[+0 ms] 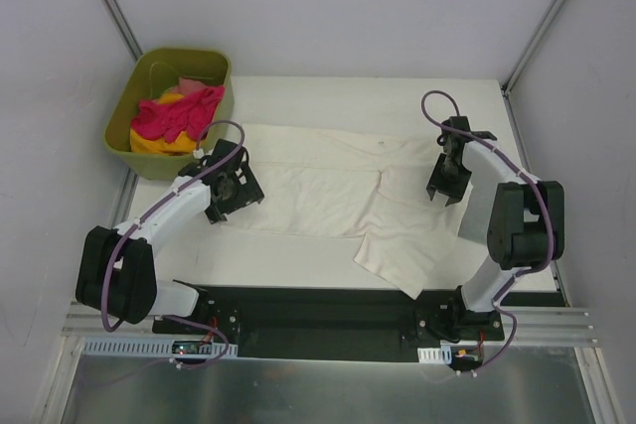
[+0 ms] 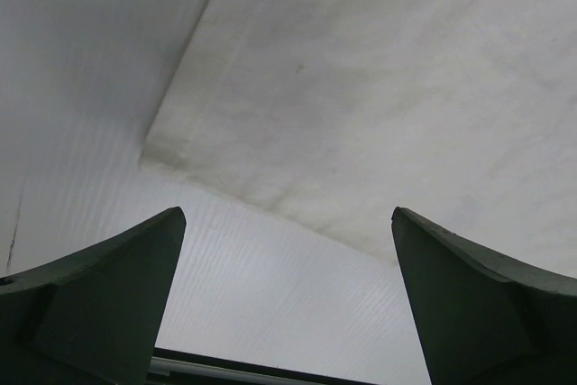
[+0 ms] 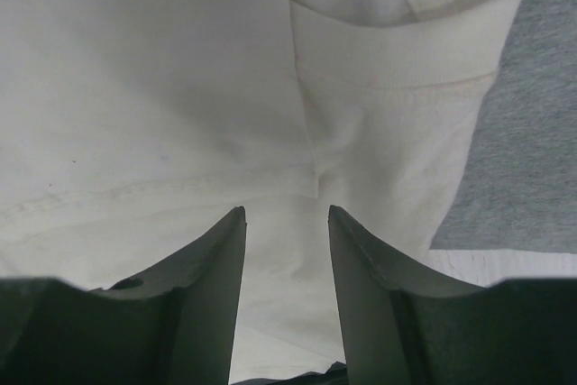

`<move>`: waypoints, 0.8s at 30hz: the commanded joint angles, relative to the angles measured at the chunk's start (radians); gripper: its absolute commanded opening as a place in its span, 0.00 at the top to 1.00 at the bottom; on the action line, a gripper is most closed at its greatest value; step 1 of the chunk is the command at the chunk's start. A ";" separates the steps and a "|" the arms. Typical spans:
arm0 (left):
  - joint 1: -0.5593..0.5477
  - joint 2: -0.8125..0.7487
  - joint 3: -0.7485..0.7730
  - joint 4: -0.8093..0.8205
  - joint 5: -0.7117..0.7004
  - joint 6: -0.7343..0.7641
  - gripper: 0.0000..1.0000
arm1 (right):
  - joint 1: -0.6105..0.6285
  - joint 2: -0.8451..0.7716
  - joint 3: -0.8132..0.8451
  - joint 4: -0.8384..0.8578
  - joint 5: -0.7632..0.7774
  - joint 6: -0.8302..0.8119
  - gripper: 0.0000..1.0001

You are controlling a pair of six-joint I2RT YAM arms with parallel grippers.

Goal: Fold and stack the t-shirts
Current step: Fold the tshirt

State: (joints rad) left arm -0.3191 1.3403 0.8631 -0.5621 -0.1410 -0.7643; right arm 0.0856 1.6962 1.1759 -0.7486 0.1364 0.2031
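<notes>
White table (image 1: 348,88), pale walls (image 1: 348,7): left gripper (image 1: 231,184) gapes empty beside the cream-white t-shirt (image 1: 318,191), right gripper (image 3: 286,212) half-closed over it, grip unclear.

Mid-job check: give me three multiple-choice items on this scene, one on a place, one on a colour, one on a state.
1. The olive-green tub sits: A) far left B) near right C) dead centre.
2. The t-shirt spread on the table is: A) red B) cream-white C) blue.
3. The left gripper is: A) shut on cloth B) open, empty C) out of view.
Key: 1A, the top view shows it at the far left; 2B, pale cream cloth covers the table; 3B, its jaws stand wide apart.
</notes>
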 commanded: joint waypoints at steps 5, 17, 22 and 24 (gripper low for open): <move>0.003 0.025 0.069 -0.012 -0.042 0.017 0.01 | -0.027 0.049 0.028 -0.012 0.046 0.007 0.59; 0.003 0.022 0.077 -0.012 -0.051 0.022 0.01 | -0.043 0.089 0.013 0.034 -0.018 0.007 0.70; 0.003 0.016 0.079 -0.012 -0.054 0.023 0.01 | -0.055 0.086 0.004 0.041 -0.023 0.004 0.72; 0.003 0.013 0.079 -0.013 -0.055 0.026 0.01 | -0.060 0.088 -0.002 0.041 -0.035 0.002 0.73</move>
State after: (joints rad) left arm -0.3191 1.3613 0.9085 -0.5610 -0.1673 -0.7578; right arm 0.0391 1.7866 1.1828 -0.7113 0.1226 0.2024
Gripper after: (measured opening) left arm 0.993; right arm 0.278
